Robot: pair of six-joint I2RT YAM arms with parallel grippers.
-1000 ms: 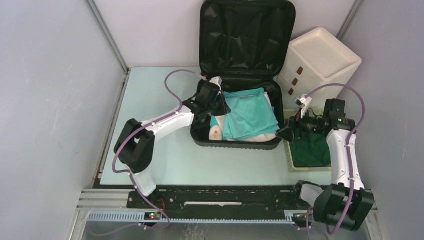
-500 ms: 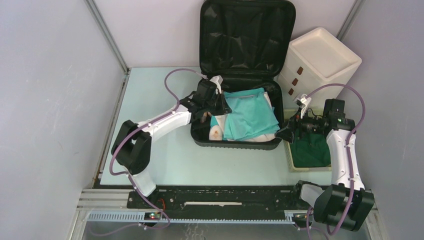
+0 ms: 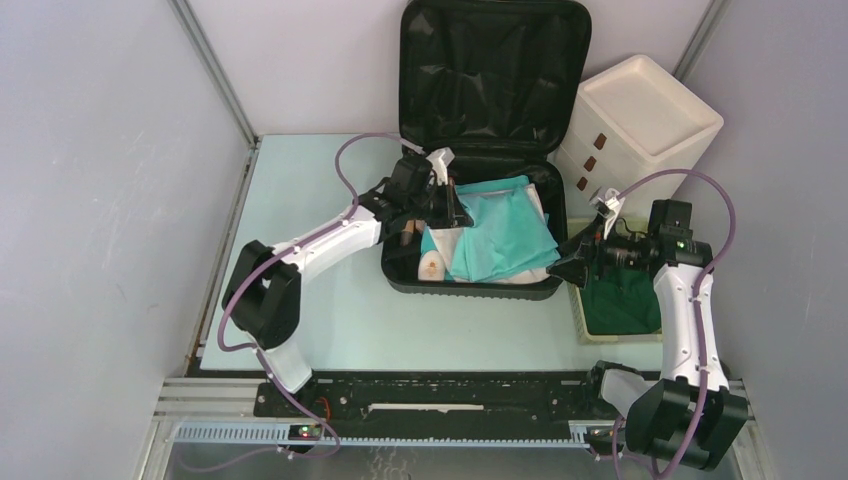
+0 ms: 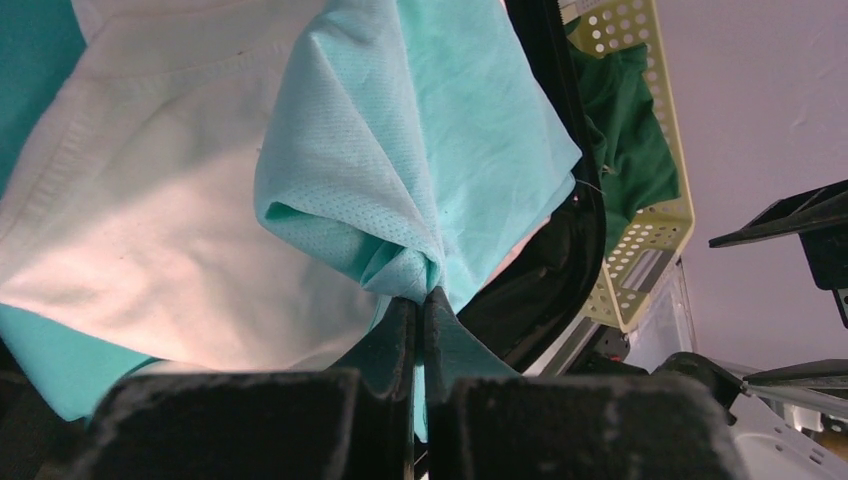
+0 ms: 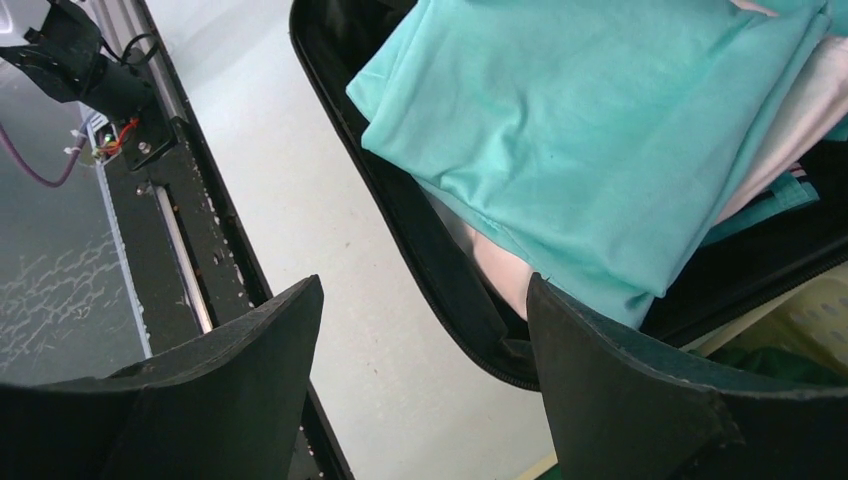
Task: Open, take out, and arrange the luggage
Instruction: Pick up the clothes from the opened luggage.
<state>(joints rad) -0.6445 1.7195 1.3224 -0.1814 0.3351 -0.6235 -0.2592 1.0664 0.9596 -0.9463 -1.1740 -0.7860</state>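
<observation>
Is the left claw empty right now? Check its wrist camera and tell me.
No, the left claw is pinched shut on a bunched fold of the mint-green mesh cloth.

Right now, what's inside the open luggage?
Folded teal garments lie over a white garment in the luggage; the left gripper pinches a teal one. Whatever lies beneath the stack is covered.
</observation>
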